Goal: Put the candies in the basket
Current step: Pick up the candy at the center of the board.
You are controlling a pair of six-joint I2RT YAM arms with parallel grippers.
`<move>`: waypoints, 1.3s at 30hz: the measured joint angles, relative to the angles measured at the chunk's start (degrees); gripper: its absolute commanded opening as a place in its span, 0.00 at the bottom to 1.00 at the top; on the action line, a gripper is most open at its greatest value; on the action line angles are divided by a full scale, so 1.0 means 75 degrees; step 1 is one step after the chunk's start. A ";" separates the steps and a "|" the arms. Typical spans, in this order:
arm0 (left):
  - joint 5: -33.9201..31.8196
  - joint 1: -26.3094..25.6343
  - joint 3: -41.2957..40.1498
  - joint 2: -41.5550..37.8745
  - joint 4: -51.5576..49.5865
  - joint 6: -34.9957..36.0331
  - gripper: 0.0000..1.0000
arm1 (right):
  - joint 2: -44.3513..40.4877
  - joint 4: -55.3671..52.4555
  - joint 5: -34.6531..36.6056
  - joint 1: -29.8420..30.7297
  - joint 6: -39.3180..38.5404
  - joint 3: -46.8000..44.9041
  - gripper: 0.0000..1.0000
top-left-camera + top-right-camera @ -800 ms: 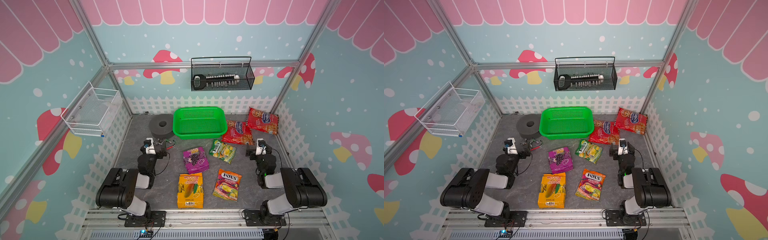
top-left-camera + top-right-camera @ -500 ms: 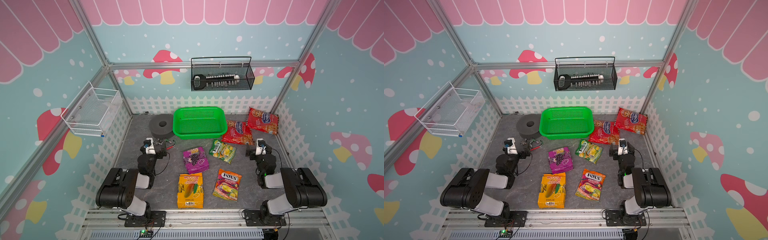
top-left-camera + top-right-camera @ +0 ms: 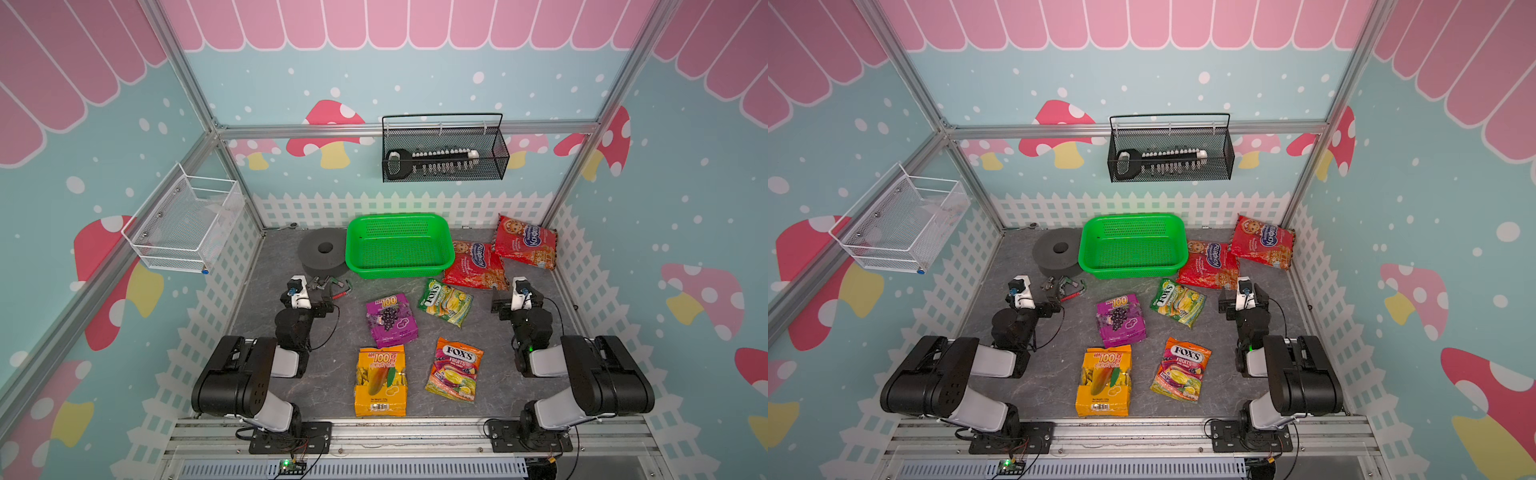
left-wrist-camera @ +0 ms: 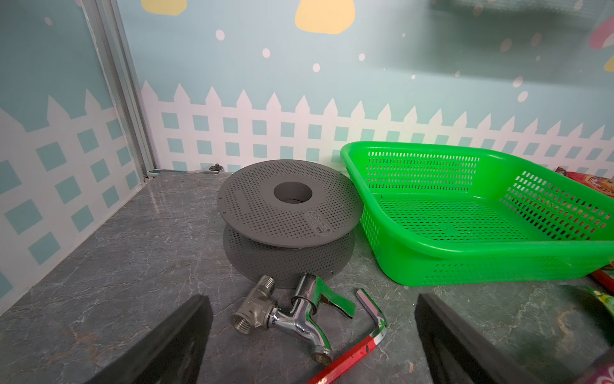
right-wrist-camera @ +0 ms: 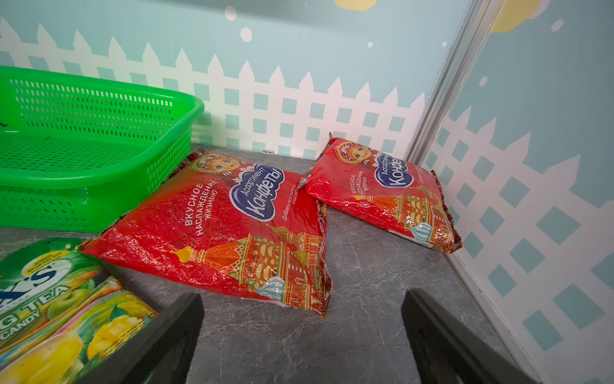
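1. Nothing has moved: left gripper [image 4: 312,319] and right gripper [image 5: 302,299] rest wide open, empty.
2. Candies [image 3: 390,320] lie across the table [image 3: 498,386]; basket [image 3: 400,272] sits empty at its back edge.
3. I fear flat glossy bags slipping from my pinch.

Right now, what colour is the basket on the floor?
Bright green basket, best seen in the left wrist view.

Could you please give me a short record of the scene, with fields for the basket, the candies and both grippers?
basket: green basket, no candy inside
candies: six bags on the table: purple 100 pack, orange 100 pack, green-yellow Fox's bag, orange Fox's bag, red bag beside basket, red bag near wall
left gripper: open, empty
right gripper: open, empty
clutter: grey spool, metal tap
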 measured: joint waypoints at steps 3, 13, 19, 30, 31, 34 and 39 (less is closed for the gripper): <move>-0.0003 -0.0125 -0.0003 -0.0455 -0.0364 0.0082 0.99 | -0.0752 -0.0857 -0.0050 0.0003 0.0009 0.0090 1.00; -0.0020 -0.0976 0.0845 -0.3509 -0.3232 0.0131 0.99 | -0.3092 -0.4505 -0.0510 0.0000 0.1749 0.2189 1.00; 0.0125 -0.1463 0.1926 -0.4357 -0.5438 -0.0055 0.99 | -0.3354 -0.6630 -0.1492 -0.0003 0.3299 0.3949 1.00; -0.1008 -0.1338 0.3147 -0.4931 -0.7475 -0.2285 0.99 | -0.4109 -0.8023 -0.2192 -0.0015 0.4503 0.3829 0.98; -0.0935 -0.1306 0.3174 -0.4823 -0.7501 -0.2346 0.99 | -0.4068 -0.7941 -0.2416 -0.0006 0.4529 0.3818 0.97; -0.0414 -0.1291 0.3299 -0.4266 -0.7542 -0.2451 0.99 | -0.3654 -0.7778 -0.3110 0.0137 0.4540 0.3844 0.96; 0.0326 -0.1419 0.3552 -0.3293 -0.7711 -0.2658 0.99 | -0.2541 -0.8428 -0.3608 0.1352 0.3966 0.4278 0.96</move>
